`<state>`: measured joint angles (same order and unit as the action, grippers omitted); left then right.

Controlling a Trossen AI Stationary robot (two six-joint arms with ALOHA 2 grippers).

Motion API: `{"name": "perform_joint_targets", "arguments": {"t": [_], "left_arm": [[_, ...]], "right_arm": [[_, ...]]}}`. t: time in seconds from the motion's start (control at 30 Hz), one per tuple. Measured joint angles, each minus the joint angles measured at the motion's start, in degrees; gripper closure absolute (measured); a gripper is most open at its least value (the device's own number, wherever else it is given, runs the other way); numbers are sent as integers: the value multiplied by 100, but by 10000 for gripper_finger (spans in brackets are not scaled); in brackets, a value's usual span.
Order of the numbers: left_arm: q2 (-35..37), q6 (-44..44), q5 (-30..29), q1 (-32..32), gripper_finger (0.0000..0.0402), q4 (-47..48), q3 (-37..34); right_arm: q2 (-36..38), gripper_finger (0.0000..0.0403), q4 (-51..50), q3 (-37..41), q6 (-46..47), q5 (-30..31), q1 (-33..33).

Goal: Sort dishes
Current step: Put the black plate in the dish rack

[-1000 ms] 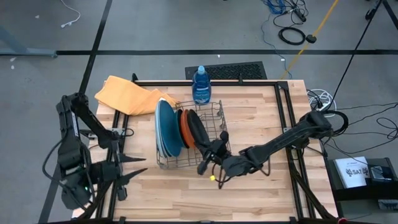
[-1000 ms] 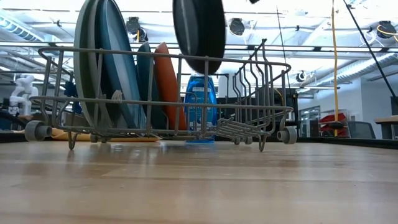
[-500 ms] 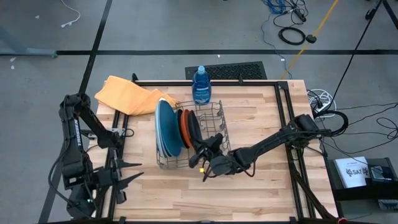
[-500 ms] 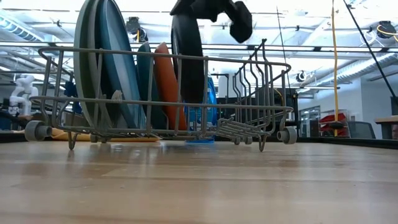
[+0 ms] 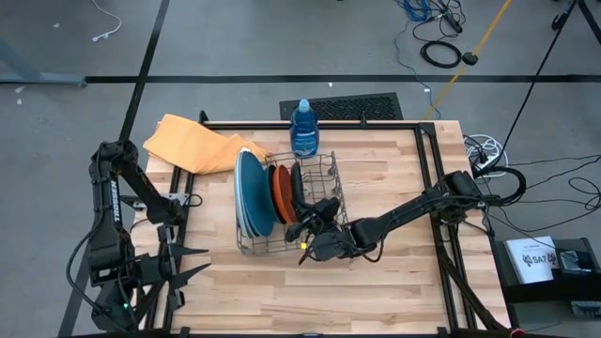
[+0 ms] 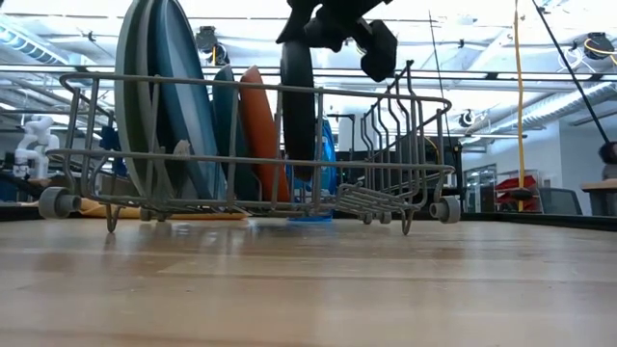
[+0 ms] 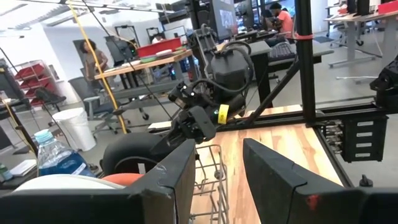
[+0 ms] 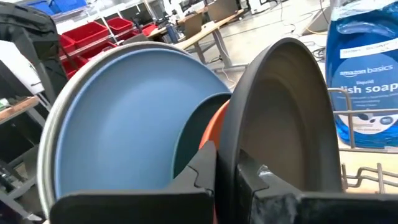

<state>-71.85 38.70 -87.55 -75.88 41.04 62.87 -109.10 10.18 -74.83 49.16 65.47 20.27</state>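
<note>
A wire rack (image 5: 331, 171) stands mid-table. In it, upright on edge, stand large blue and grey plates (image 5: 249, 195), then an orange plate (image 5: 279, 192). My right gripper (image 5: 310, 225) is shut on a black plate (image 5: 296, 186), which stands inside the rack next to the orange one (image 6: 258, 125). In the low view the black plate (image 6: 299, 111) has its lower edge a little above the rack's floor wires. My left gripper (image 5: 192, 265) is open and empty at the table's near left; its wrist view shows the gap (image 7: 217, 180). My right gripper pinches the black plate's upper rim (image 8: 231, 155) between its two fingers, one finger (image 8: 202, 168) on each face. It comes in nearly level from the near side, slanting in from the table's right. The plate hangs upright on edge below the fingers, inside the rack.
A blue dish-soap bottle (image 5: 303, 127) stands just beyond the rack's far side. An orange cloth (image 5: 192, 143) lies at the far left corner. The rack's right half (image 6: 386, 145) holds no plates. Bare wood lies in front of the rack and to its right.
My right gripper has gone down with the black plate. The plate was above the rack and now stands upright between its wires beside the orange plate. My left arm has drawn back a little toward the near edge.
</note>
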Motion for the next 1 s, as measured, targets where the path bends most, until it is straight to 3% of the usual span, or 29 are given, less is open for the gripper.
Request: {"name": "perform_joint_targets", "arguments": {"t": [0.33, 0.5, 1.0], "left_arm": [[0, 4, 0, 2, 265, -12, 0], [0, 7, 0, 3, 265, -25, 0], [0, 14, 52, 1, 265, -71, 0]], "right_arm": [[1, 390, -608, 4, 69, -244, -179], [0, 388, -615, 7, -58, -703, -297], [-19, 396, -178, 31, -271, -716, -205]]}}
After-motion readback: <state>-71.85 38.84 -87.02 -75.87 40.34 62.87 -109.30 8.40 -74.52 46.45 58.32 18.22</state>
